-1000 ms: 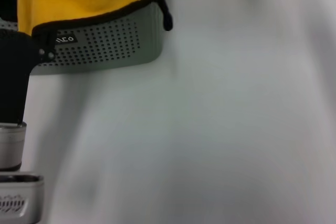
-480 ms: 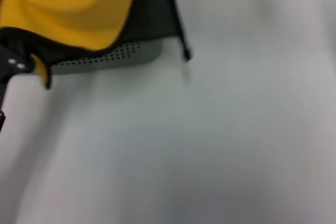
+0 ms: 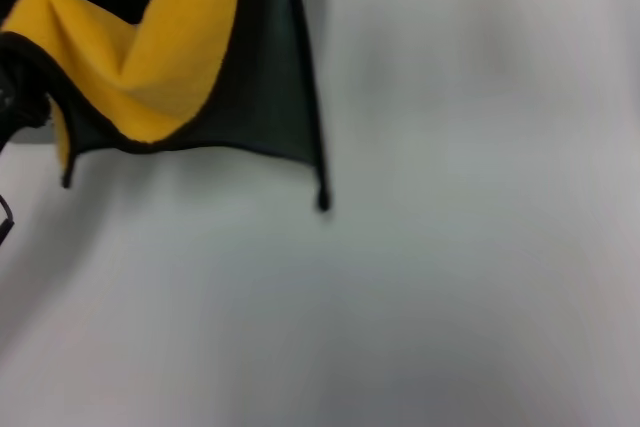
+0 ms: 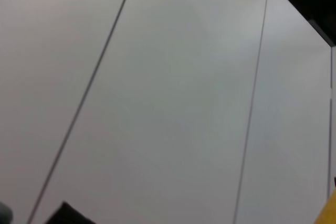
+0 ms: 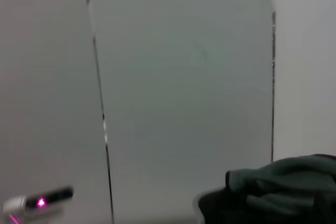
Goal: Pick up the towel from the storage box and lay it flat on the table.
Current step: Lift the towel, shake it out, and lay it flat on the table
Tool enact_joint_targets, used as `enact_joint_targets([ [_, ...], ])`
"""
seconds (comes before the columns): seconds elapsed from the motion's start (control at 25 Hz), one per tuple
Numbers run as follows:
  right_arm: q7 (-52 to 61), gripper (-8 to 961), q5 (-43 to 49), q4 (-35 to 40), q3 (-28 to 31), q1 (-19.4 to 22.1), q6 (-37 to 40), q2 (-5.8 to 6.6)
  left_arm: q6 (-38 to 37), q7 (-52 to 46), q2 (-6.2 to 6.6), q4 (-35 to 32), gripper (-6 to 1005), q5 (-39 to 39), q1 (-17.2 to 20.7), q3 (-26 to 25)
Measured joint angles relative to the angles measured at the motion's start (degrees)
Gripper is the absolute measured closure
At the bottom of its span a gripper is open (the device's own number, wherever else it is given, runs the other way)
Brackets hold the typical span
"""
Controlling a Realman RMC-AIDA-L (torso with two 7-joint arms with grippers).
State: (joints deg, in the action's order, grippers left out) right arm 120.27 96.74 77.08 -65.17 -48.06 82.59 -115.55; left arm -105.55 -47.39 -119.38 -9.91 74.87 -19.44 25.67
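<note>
The white table (image 3: pixel 460 247) fills the head view, bearing no readable writing. The towel (image 3: pixel 190 57) hangs above its far left, yellow face folded over dark teal, one corner dangling free. The left pincer is nearly shut, the right one shut

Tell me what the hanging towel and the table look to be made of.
The towel looks like soft woven or microfibre cloth: it drapes in folds, matte yellow-orange on one face, dark teal-green on the other, with black stitched edging. The table appears to be a smooth white hard surface, perhaps laminate, with a faint sheen.
</note>
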Motion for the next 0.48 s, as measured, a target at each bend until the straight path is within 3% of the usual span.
enact_joint_targets([
  [0.04,-1.8,944,1.6,5.0,-1.6,1.1,-0.3,-0.05,0.4,-1.9,0.13,-0.7,947,1.2,0.0,0.2],
  [0.48,-7.2,945,2.9,20.6,-2.2,6.7,-3.6,-0.12,1.3,-20.2,2.39,-8.6,936,15.3,-0.2,1.4],
])
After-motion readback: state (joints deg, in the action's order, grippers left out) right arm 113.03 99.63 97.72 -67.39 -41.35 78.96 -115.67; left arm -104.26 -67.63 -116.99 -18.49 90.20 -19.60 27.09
